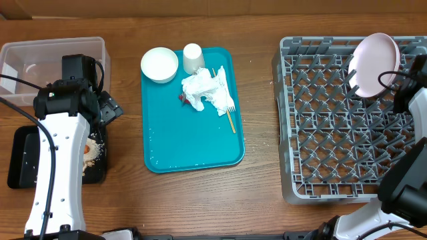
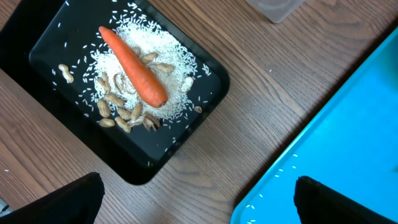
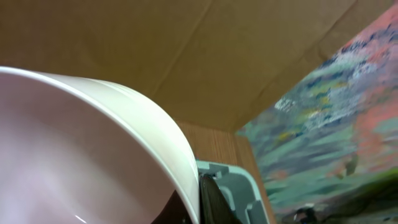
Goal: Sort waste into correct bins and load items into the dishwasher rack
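Observation:
My left gripper (image 2: 199,205) is open and empty. It hovers over bare wood between the black tray (image 2: 205,106) and the teal tray (image 2: 348,143); overhead it shows beside the black tray (image 1: 110,110). An orange carrot (image 2: 134,65) lies in the black tray on rice and peanuts. My right gripper (image 1: 400,83) is shut on the rim of the pinkish plate (image 1: 375,63), holding it tilted over the far right corner of the grey rack (image 1: 333,127). The plate fills the lower left of the right wrist view (image 3: 74,143). One white bowl (image 1: 159,64), a white cup (image 1: 193,58), a crumpled napkin (image 1: 203,90), a fork (image 1: 227,100), a wooden stick (image 1: 231,120) and a red scrap (image 1: 181,98) sit on the teal tray.
The clear tub (image 1: 33,60) stands at the far left, behind the black tray (image 1: 23,157). Rice grains dot the teal tray's edge (image 2: 286,168). A cardboard wall runs behind the table (image 3: 186,50). The left arm covers part of the black tray overhead.

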Motion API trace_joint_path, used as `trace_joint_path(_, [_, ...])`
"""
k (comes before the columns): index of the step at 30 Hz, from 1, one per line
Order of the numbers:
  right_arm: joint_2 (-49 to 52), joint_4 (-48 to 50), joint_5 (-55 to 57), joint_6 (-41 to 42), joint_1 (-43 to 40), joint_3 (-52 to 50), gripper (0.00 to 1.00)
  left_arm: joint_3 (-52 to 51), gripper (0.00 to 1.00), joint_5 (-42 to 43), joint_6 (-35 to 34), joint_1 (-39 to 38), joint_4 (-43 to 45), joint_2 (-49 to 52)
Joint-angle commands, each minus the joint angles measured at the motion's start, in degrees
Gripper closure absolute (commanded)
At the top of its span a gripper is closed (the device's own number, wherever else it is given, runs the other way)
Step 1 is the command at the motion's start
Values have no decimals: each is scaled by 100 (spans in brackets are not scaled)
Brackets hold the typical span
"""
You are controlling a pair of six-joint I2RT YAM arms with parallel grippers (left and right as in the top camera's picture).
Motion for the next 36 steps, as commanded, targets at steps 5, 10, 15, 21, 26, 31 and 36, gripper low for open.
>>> trace_joint_path(5, [17, 37, 463, -514, -9, -20, 96, 61, 0, 4, 68, 9, 11, -15])
trace_joint_path(10, [17, -83, 363, -514, 4, -35, 96, 63, 0, 4, 68, 9, 11, -15])
trace_joint_path(15, [17, 79, 348, -514, 2, -330, 96, 63, 0, 4, 68, 9, 11, -15])
trace_joint_path(21, [72, 326, 339, -616, 4, -546, 96, 61, 0, 4, 68, 9, 11, -15])
trace_joint_path(26, [107, 496, 260, -863, 125, -581, 96, 63, 0, 4, 66, 9, 11, -15])
trace_joint_path(31, [109, 752, 254, -1292, 299, -581, 93, 63, 0, 4, 68, 9, 11, -15])
trace_joint_path(36, [114, 848, 105, -1563, 431, -581, 71, 63, 0, 4, 66, 9, 11, -15])
